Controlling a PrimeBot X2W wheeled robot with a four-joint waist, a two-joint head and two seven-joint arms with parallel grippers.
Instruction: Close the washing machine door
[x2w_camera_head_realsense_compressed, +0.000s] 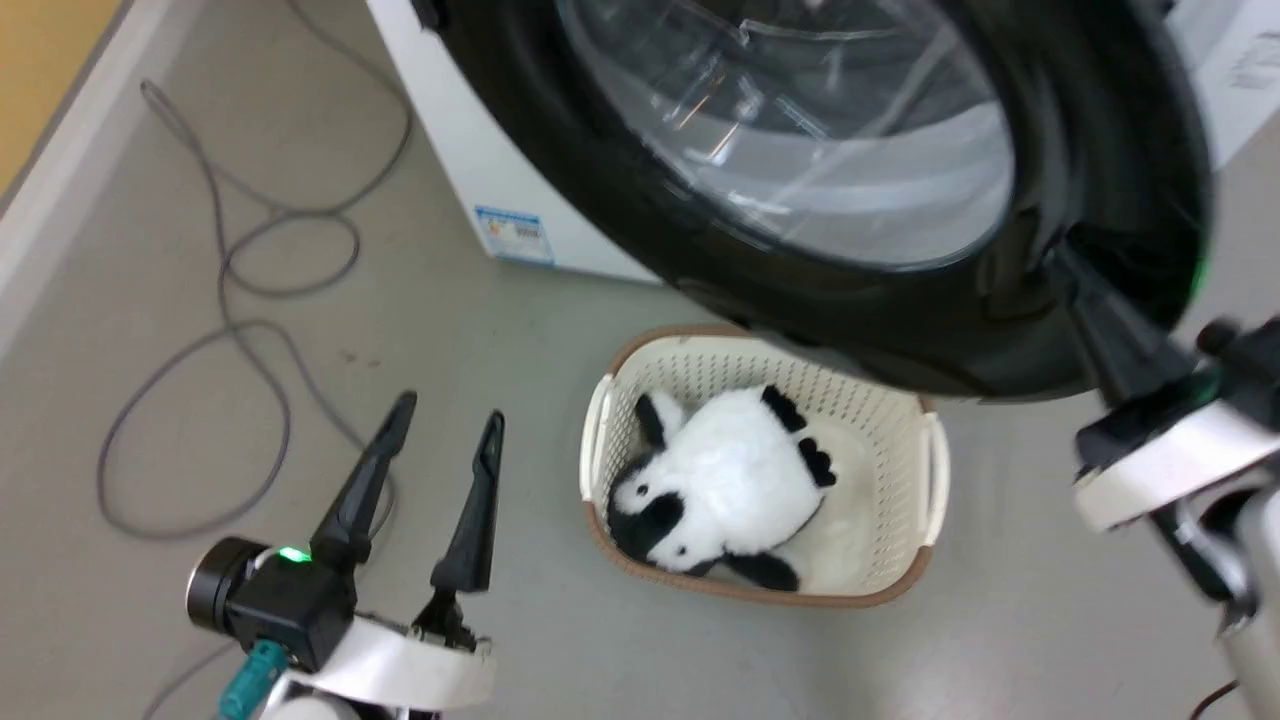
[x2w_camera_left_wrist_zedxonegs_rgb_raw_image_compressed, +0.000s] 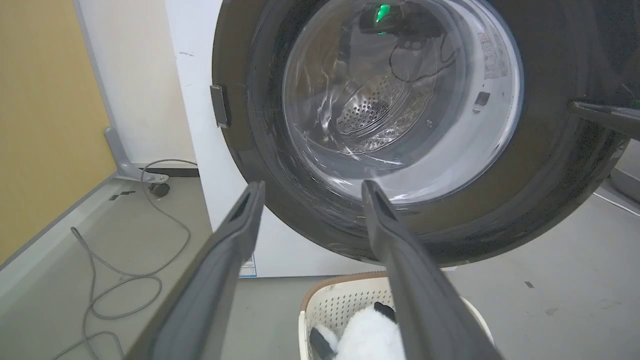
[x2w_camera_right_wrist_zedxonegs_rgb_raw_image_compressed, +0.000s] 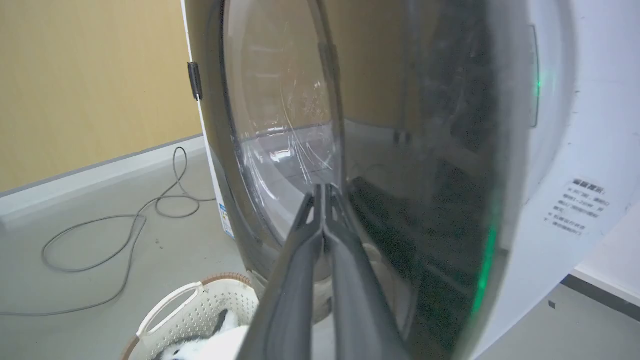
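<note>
The washing machine door (x2w_camera_head_realsense_compressed: 760, 290) hangs ajar in front of the white washing machine (x2w_camera_head_realsense_compressed: 470, 150). Its lower rim is above the cream basket (x2w_camera_head_realsense_compressed: 935, 470), which sits on the floor with a panda toy (x2w_camera_head_realsense_compressed: 730, 470) inside. The right gripper (x2w_camera_right_wrist_zedxonegs_rgb_raw_image_compressed: 324, 192) has its fingers pressed together with nothing between them, and the tips rest on the door's glossy black outer face beside the glass bowl (x2w_camera_head_realsense_compressed: 800, 120). The left gripper (x2w_camera_head_realsense_compressed: 447, 425) hovers low over the floor with its fingers spread wide, holding nothing and well apart from the door. A grey cable (x2w_camera_head_realsense_compressed: 230, 300) loops across the floor towards the wall. The door looks rigid and fairly heavy, likely to swing as one piece on its hinge rather than flex. Its polished face looks slippery, so closed fingertips may skate sideways under load. The wide black rim seems the better place to push, out near the free edge and off the clear bowl. The catch will probably need a firm final shove to engage.
</note>
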